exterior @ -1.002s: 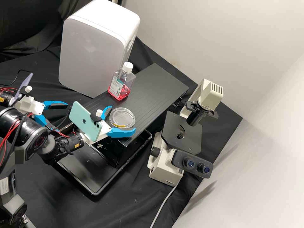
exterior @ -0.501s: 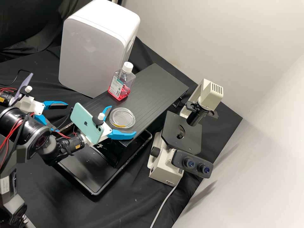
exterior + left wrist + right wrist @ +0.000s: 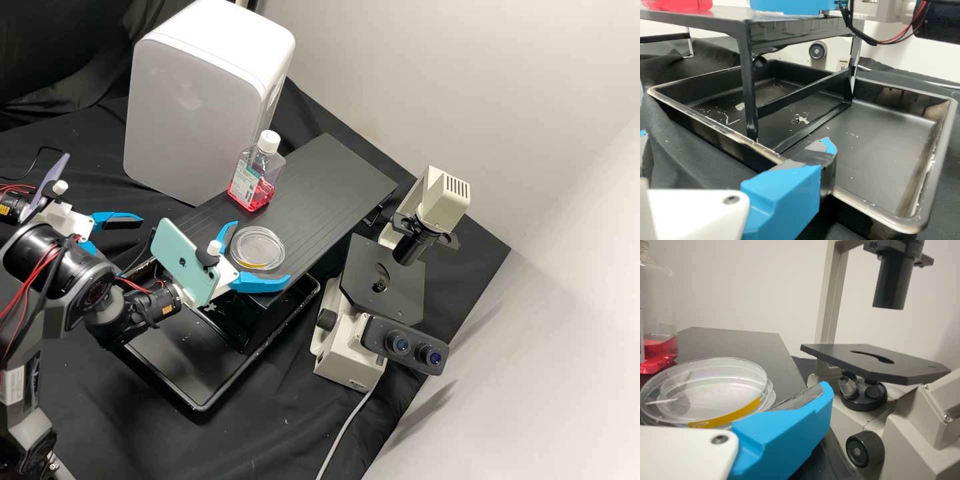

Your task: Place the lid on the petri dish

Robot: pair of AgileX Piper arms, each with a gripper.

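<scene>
**Right claw spread around a petri dish on a raised platform**

The petri dish (image 3: pixel 257 243) sits at the near left end of a black raised platform (image 3: pixel 320 180), close to its near edge. A clear lid (image 3: pixel 710 387) lies over it. In the right wrist view the lid looks slightly off-centre, and I cannot tell whether it is fully seated. The right claw (image 3: pixel 260 251) is spread, with one blue finger on each side of the dish; contact is uncertain. The left claw (image 3: pixel 117 237) is also spread, well to the left, and holds nothing. A flask of red liquid (image 3: pixel 255 175) stands farther back. To finish well, the lid likely needs centring and settling flat. The release should then be wide and level, so no finger drags the dish over the edge.
</scene>
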